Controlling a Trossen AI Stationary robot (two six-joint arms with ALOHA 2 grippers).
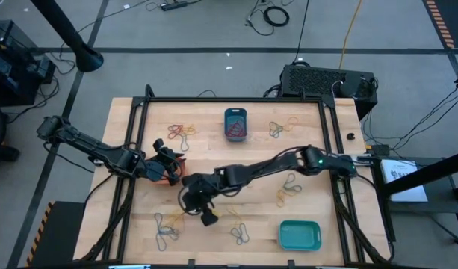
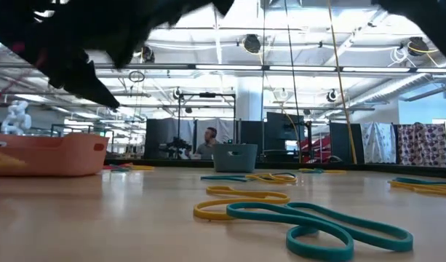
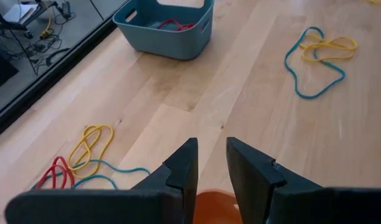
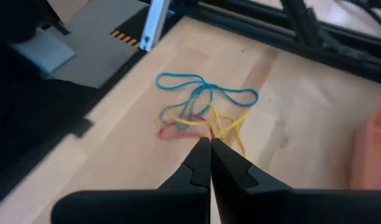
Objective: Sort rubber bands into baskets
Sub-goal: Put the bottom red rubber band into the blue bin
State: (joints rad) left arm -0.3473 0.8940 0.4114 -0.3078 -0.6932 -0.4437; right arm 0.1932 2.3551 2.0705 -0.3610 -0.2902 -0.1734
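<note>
Rubber bands lie scattered in small tangles over the wooden table (image 1: 214,157), and the right gripper (image 4: 210,163) is the tool at work among them: its two dark fingers are pressed together with no gap showing, tips well above the table, over a heap of blue and yellow bands (image 4: 202,115). A red band is pinched between the tips and hangs from them. In the high view this gripper (image 1: 205,213) is over the front-left part of the table, reached across from the right side, next to the tangle (image 1: 166,224) near the front edge.

The left gripper (image 3: 210,171) holds its fingers a narrow gap apart, nothing between them, hovering just over the orange basket (image 1: 169,170), whose rim shows as an orange patch (image 3: 210,208) below its fingers. It probably waits there so as not to crowd the other arm.

The baskets stand well apart, likely one per colour: the dark teal-blue basket (image 1: 235,123) at the back centre already holds red bands (image 3: 174,26), and the turquoise basket (image 1: 299,235) sits at the front right. Further tangles lie at the back left (image 1: 180,133), back right (image 1: 282,127) and right of centre (image 1: 288,187), so most sorting looks undone
</note>
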